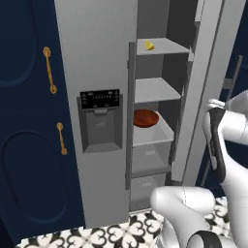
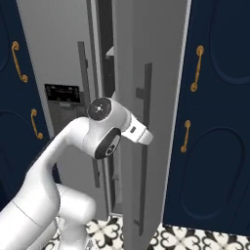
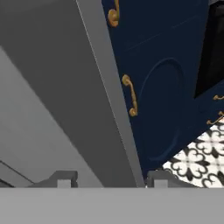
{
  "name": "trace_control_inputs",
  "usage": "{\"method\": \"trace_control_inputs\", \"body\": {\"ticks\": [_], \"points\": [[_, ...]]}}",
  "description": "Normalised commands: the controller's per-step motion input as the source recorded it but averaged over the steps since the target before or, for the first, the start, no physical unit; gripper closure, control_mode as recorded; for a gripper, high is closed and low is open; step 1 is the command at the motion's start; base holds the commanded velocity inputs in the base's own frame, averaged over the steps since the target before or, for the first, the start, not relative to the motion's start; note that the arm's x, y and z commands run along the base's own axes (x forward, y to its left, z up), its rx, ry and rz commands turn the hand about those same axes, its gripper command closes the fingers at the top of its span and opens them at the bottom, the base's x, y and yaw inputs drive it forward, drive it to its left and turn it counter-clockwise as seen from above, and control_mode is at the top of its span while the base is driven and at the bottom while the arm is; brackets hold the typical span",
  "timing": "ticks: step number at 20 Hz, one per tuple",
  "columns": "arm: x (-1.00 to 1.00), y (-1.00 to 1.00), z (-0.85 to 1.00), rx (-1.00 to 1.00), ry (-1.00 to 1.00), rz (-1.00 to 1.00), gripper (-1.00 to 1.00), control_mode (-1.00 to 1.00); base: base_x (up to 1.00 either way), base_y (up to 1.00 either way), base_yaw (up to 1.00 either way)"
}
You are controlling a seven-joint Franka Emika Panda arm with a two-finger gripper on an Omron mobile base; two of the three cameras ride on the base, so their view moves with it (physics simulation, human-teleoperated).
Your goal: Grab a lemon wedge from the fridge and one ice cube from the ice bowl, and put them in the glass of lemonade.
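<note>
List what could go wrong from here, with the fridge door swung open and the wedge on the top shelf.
1. The lemon wedge sits high on the top shelf near its front edge; a clumsy reach might knock it off.
2. The tool straddles the open door's edge, so swinging the arm could catch the door.
3. The door opening looks narrow, so the arm may brush the shelves.

light: even, soft (rendered) | shadows: faint inside fridge [image 1: 160, 97] | focus: sharp | glare: none
</note>
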Motion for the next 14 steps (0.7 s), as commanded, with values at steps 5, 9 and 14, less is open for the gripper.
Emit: {"method": "trace_control_inputs", "body": {"ticks": [5, 9, 14], "points": [[-0.68, 0.72, 0.99, -0.12, -0.05, 0.0, -1.0, -1.0, 0.0, 0.0, 0.0], [-0.2, 1.0, 0.84, -0.27, 0.0, 0.0, -1.0, -1.0, 0.0, 0.0, 0.0], [0.45, 0.93, 0.24, -0.45, 0.3, -0.05, -1.0, -1.0, 0.0, 0.0, 0.0]]}}
